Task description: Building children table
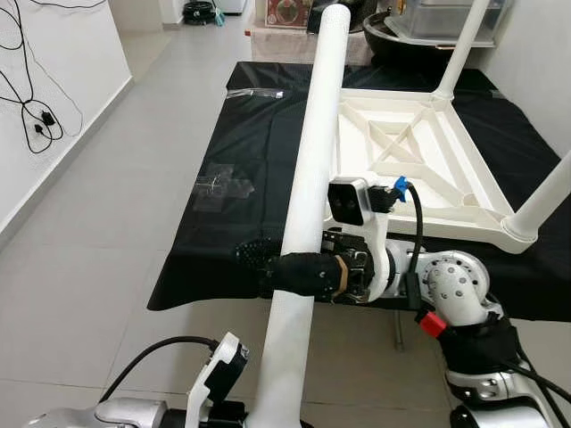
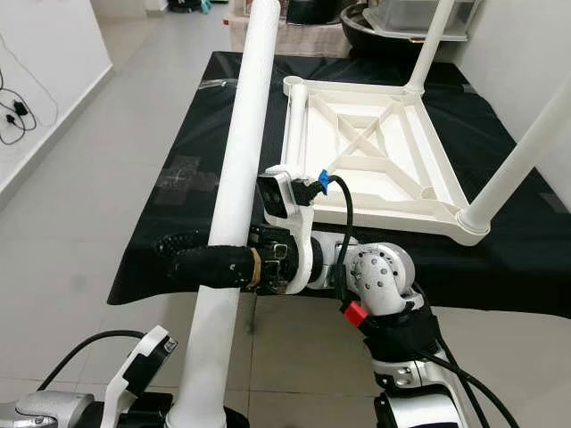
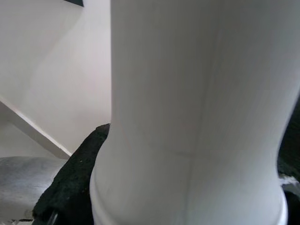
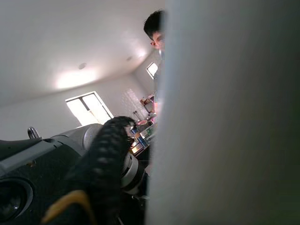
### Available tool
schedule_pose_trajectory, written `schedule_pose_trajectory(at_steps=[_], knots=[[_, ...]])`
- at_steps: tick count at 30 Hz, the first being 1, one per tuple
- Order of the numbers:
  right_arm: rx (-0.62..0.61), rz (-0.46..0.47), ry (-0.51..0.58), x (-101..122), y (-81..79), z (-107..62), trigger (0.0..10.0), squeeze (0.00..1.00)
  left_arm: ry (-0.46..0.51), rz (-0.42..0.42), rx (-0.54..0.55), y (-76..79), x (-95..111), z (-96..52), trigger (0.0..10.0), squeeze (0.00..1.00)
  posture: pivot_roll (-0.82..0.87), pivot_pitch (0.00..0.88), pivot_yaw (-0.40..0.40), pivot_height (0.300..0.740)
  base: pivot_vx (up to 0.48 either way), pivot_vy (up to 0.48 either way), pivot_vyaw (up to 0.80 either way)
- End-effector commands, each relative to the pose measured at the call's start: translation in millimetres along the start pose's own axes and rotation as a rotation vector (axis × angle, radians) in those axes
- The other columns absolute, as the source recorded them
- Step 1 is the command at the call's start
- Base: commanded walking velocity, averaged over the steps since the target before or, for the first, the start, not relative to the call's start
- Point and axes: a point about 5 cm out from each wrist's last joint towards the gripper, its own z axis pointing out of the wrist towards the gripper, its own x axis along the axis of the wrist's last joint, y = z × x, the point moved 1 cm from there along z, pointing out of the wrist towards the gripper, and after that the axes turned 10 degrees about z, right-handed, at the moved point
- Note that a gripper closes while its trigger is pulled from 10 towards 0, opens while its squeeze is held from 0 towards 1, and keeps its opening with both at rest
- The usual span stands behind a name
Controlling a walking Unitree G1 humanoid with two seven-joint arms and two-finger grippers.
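Observation:
A long white table leg rises slanted through the middle of the eye views, with both grippers on it. My right gripper is shut around its middle, one black finger in front and one behind. My left gripper is shut on the flared lower end, where a black finger presses the leg. The white tabletop lies upside down on a black cloth, just right of the leg. Two legs stand in its right corners, one far and one near.
Clear tape pieces lie on the cloth's left part. Cables hang on the white wall at left. A clear box and dark bowl stand at the back. Grey tiled floor lies left. A person's head is beyond the leg.

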Motion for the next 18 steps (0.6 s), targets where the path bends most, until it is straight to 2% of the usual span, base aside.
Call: schedule_pose_trajectory(at_steps=[1, 8, 16, 17, 18], knots=[[0.075, -0.008, -0.014, 1.2, -8.7, 7.8, 0.0, 0.0, -0.04, -0.037, 0.047, -6.4, -6.9, -4.9, 10.0, 0.0, 0.12, 0.139, -0.031, 0.74, 0.0, 0.0, 0.0], [0.089, -0.008, -0.014, 1.1, -10.8, 10.7, 0.0, 0.0, -0.033, -0.034, 0.055, -9.8, -5.4, -8.0, 10.0, 0.0, 0.12, 0.137, -0.033, 0.74, 0.0, 0.0, 0.0], [0.084, -0.014, -0.009, 1.2, -11.6, 10.3, 0.0, 0.0, -0.083, -0.028, 0.079, -13.0, -9.4, -6.5, 10.0, 0.0, 0.12, 0.136, -0.032, 0.74, 0.0, 0.0, 0.0], [0.079, -0.021, -0.006, 1.8, -11.3, 9.4, 0.0, 0.0, -0.081, -0.024, 0.085, -13.8, -8.9, -5.3, 10.0, 1.0, 0.12, 0.134, -0.034, 0.74, 0.0, 0.0, 0.0], [0.079, -0.021, -0.006, 1.8, -11.3, 9.4, 0.0, 0.0, -0.081, -0.024, 0.085, -13.8, -8.9, -5.3, 10.0, 1.0, 0.12, 0.134, -0.034, 0.74, 0.0, 0.0, 0.0]])
